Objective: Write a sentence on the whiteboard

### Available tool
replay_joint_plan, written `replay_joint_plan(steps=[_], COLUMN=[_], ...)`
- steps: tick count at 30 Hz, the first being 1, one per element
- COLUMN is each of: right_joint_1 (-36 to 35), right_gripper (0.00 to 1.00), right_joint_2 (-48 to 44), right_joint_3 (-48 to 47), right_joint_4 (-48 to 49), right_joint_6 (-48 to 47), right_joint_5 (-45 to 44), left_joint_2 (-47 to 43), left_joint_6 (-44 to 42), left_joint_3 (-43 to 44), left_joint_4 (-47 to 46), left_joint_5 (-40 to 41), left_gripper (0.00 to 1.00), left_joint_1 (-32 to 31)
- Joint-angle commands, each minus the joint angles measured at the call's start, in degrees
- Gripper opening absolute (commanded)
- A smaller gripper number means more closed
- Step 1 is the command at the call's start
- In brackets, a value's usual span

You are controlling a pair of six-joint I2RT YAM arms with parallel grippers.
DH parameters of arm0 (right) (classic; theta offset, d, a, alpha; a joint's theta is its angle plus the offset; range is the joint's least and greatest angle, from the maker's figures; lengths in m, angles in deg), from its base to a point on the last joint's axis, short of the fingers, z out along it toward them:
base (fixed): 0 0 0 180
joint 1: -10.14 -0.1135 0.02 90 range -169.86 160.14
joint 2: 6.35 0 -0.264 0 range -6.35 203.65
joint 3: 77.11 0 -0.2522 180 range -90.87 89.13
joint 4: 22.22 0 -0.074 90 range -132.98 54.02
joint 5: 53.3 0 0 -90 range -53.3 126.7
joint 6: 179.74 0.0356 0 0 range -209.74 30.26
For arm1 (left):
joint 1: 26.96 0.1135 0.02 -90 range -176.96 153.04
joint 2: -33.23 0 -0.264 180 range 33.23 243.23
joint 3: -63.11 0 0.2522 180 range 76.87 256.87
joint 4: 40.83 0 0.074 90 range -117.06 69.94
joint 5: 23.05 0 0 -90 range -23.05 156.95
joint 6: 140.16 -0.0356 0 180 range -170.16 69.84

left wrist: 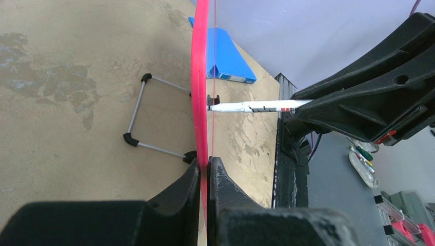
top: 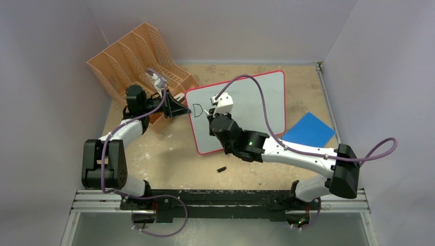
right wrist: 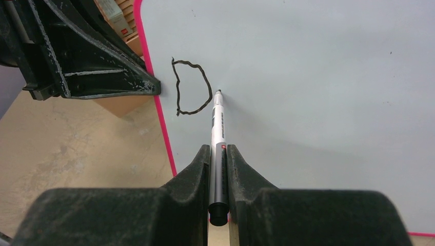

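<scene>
The whiteboard (top: pixel 274 102), white with a red-pink frame, stands tilted on the table. Of the sentence only a black "D" (top: pixel 199 109) shows, near the board's left edge; it also shows in the right wrist view (right wrist: pixel 192 87). My left gripper (top: pixel 177 108) is shut on the board's left frame edge (left wrist: pixel 199 77), with its jaws pinching the red rim (left wrist: pixel 208 164). My right gripper (top: pixel 218 110) is shut on a white and grey marker (right wrist: pixel 219 123). The marker's tip touches the board just right of the "D". The marker also shows side-on in the left wrist view (left wrist: pixel 256 106).
An orange file rack (top: pixel 138 61) stands at the back left, close behind my left gripper. A blue square pad (top: pixel 309 129) lies right of the board. A small black cap (top: pixel 221 168) lies on the table in front of the board. The board's wire foot (left wrist: pixel 154 113) rests on the table.
</scene>
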Motion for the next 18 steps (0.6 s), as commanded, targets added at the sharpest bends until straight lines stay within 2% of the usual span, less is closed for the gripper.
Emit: replay_joint_plan(steps=[1,18], right_joint_1=[0.32,0.32], right_gripper=[0.00,0.00], right_joint_2=[0.70,0.37], right_joint_3=[-2.09,-2.38], right_joint_4=[0.16,-4.91], right_joint_6=[0.53,3.08], right_joint_5=[-0.23,0.28], left_joint_2=[-1.67,-1.76], left_joint_6=[-1.43,-1.39], left_joint_3=[0.60,0.58], left_joint_4=[-2.03,-2.11], left_joint_5=[-2.10,-2.10], left_gripper=[0.00,0.00], left_joint_1=[-0.30,-0.36])
